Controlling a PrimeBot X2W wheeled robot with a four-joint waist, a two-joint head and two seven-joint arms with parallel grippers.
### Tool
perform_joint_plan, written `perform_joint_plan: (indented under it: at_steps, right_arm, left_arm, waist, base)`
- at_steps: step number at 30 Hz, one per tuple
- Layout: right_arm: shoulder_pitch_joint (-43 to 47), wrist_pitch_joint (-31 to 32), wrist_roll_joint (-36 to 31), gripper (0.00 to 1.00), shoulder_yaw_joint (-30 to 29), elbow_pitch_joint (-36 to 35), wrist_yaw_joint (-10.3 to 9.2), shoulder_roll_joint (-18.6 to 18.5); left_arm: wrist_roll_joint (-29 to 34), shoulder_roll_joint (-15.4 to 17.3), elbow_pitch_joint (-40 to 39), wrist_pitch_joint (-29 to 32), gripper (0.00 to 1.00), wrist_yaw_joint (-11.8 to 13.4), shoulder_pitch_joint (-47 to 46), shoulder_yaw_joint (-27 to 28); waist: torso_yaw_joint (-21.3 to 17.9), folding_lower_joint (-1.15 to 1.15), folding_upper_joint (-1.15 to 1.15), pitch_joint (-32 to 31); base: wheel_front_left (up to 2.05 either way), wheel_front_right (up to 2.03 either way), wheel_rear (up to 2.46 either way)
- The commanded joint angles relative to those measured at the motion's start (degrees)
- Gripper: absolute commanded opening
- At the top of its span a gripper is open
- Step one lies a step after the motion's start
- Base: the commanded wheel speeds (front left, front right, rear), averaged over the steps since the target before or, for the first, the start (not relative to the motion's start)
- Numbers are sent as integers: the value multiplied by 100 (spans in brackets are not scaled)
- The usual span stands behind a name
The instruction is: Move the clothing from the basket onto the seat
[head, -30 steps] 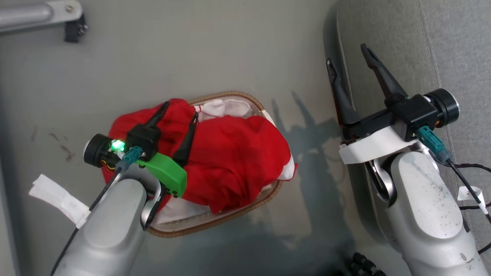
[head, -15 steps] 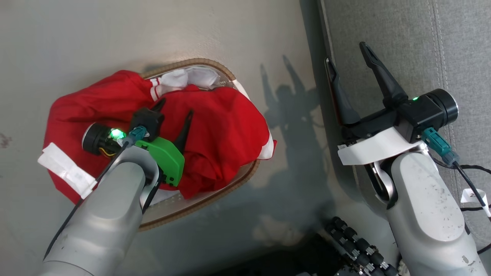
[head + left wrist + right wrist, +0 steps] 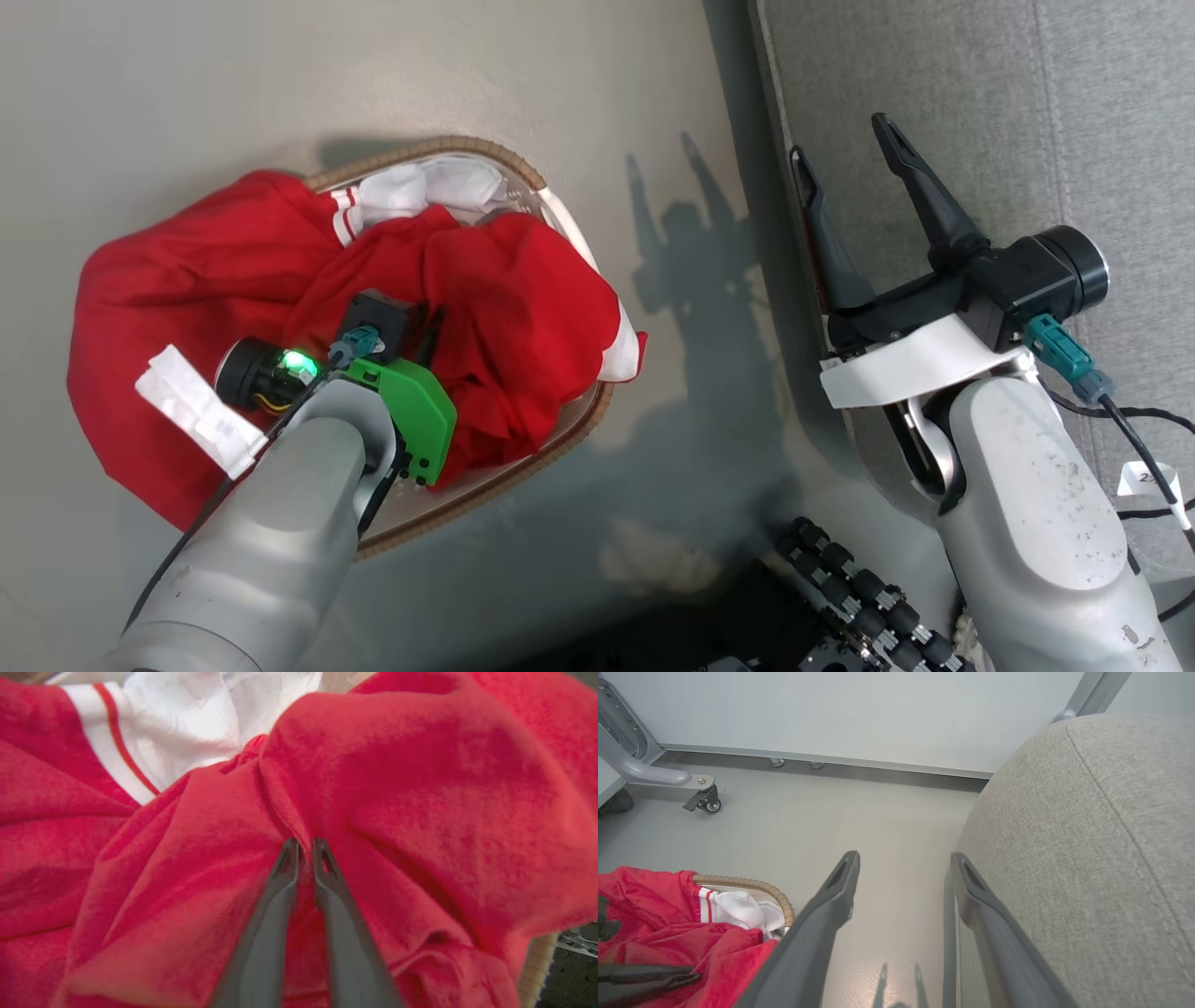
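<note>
**Desk:** So, the count first. What is in the shot?

**Photographer:** One oval basket point(image 3: 467, 145) with a brown woven rim, standing on the grey floor point(image 3: 373, 75). One heap of red clothing point(image 3: 523, 308) is piled in it and spills over the rim toward the head view's left. One grey woven seat point(image 3: 980, 112) is at right, and there are two grippers. Whether the heap is one garment or several, I cannot tell.

**Desk:** And the arms?

**Photographer:** The left arm comes in from the lower left and bends down into the heap, its green wrist cover point(image 3: 415, 415) just above the fabric. In the left wrist view, the left gripper point(image 3: 306, 845) has its two dark fingers point(image 3: 264, 933) drawn almost together, pinching a ridge of red fabric between the tips. The right arm rises from the lower right. The right gripper point(image 3: 840, 138) is held over the line where the seat's edge meets the floor, well apart from the basket. Its jaws are spread wide with nothing between them.

**Desk:** Any labels or writing?

**Photographer:** One white tag point(image 3: 196, 411) hangs on the left arm's cable and one smaller tag point(image 3: 1148, 481) on the right arm's cable; its print is too small to read. A green light point(image 3: 297, 362) glows on the left wrist. At the basket's far end there is white cloth point(image 3: 429, 182) beside a red-and-white striped band point(image 3: 345, 210).
</note>
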Motion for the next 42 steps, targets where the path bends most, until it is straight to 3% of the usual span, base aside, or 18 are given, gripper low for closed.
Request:
perform_joint_plan:
  at_steps: [1,5,10,18,29,42]
  right_arm:
    - [-55,-25,34,100,-1,38,-6,-16]
    - [-3,-25,37,100,-71,151,-6,-18]
    - [145,-20,-54,100,-133,351,-6,-20]
    - [464,-20,-121,100,-210,655,-6,-22]
    - [1007,-19,-128,100,-234,937,-6,-23]
    - [1856,-19,-5,100,-183,1111,-6,-31]
  left_arm:
    - [-124,32,7,-51,0,-14,50,-10]
    - [-253,36,-159,-89,0,-14,254,-250]
    - [-392,149,-691,-92,0,-14,547,-78]
    - [-311,51,-1416,-89,0,-14,1367,698]
    - [380,-208,-2418,-90,0,-14,2368,1831]
    - [923,-510,-3747,-90,0,-15,2968,2796]
  waist:
    - [50,-1,0,-202]
    - [184,-1,0,-606]
    - [402,-1,0,-1185]
    - [755,-1,0,-2200]
    - [973,-1,0,-3421]
    - [1200,-1,0,-4475]
  base:
    - [0,0,0]
    - [0,0,0]
    - [0,0,0]
    - [0,0,0]
    - [0,0,0]
    - [0,0,0]
